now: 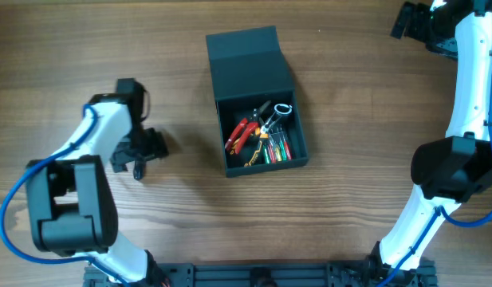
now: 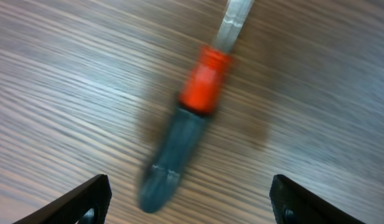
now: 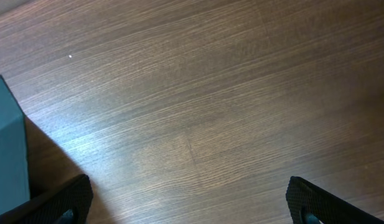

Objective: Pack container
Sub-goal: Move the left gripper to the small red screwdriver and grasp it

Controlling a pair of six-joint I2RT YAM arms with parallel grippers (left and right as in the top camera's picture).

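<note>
Teal-grey container [image 1: 249,60] open, tools [image 1: 257,134] inside.
Left gripper [image 2: 188,208] spread wide astride the screwdriver [image 2: 193,118] on the worktop [image 2: 61,93], ready to grasp; right gripper [image 3: 188,205] wide, parked clear.

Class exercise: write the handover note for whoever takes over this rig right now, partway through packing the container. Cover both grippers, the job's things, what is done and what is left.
Left gripper: open, empty, above a dark-handled tool with a red collar that lies on the table.
Right gripper: open, empty, over bare table at the far right.
Container: mid-table, lid open and folded back.
Done: red-handled pliers and other small tools are inside.
Left: probably grasp the loose tool, put it in, then shut the lid.
</note>
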